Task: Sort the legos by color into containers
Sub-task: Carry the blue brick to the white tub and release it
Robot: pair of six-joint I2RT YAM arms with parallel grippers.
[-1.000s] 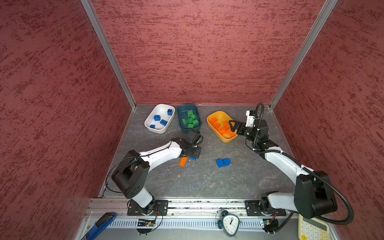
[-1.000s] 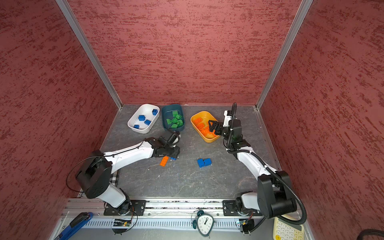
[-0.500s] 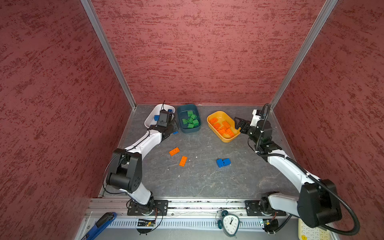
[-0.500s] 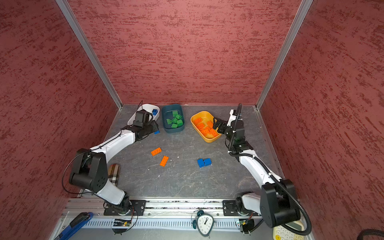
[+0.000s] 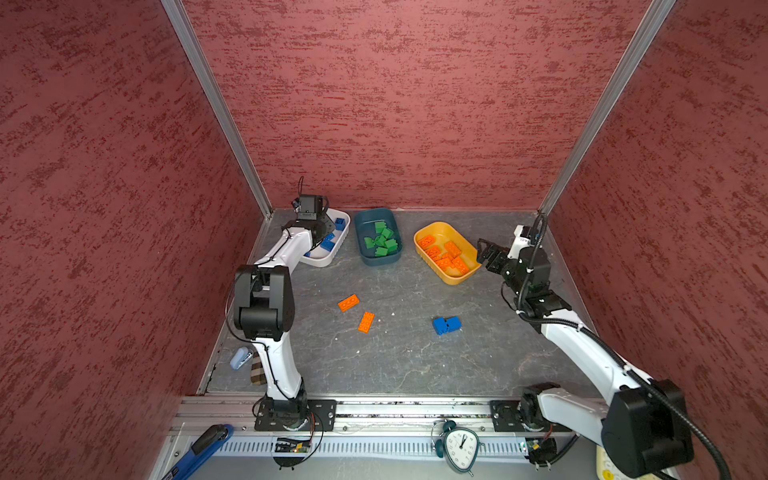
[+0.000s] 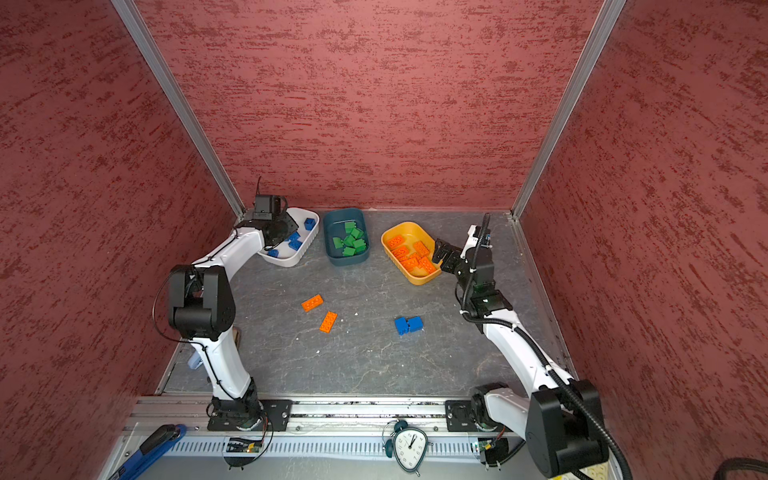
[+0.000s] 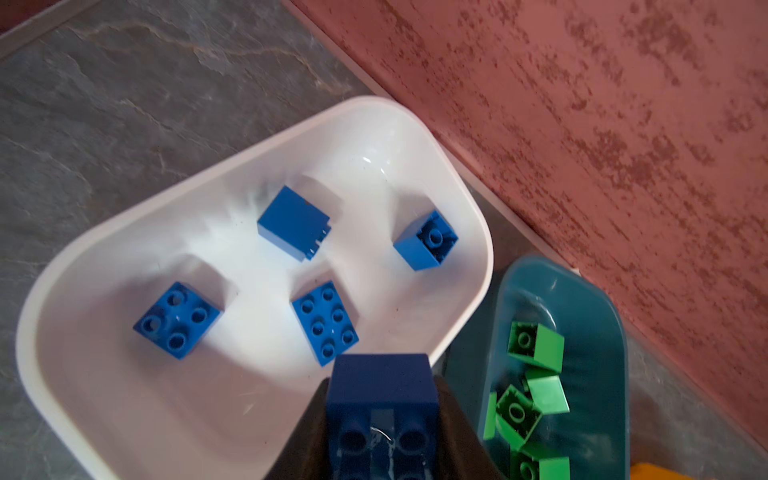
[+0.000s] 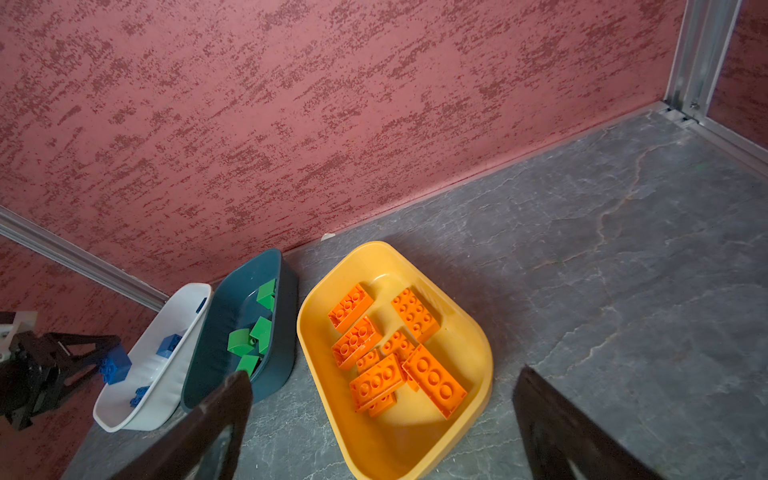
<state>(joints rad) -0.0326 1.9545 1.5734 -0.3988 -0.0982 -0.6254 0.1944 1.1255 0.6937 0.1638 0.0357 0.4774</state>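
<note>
My left gripper (image 7: 382, 386) is shut on a dark blue lego (image 7: 382, 374) and hangs over the near rim of the white container (image 7: 457, 166), which holds several blue legos. In both top views it sits at the back left (image 5: 320, 228). The teal container (image 5: 376, 261) holds green legos and the yellow container (image 5: 451, 278) holds orange ones. My right gripper (image 8: 383, 376) is open and empty, just right of the yellow container (image 6: 442, 253). Two orange legos (image 5: 348, 303) (image 5: 366, 322) and a blue pair (image 5: 446, 325) lie loose on the floor.
Red walls close in the back and both sides. A small pale blue object (image 5: 240, 358) lies by the left wall. An alarm clock (image 5: 457, 446) and a blue-handled tool (image 5: 199, 449) rest at the front rail.
My left arm has swung from the middle of the floor back to the white container, carrying the blue lego. My right gripper has drawn back a little from the right edge of the yellow container.
</note>
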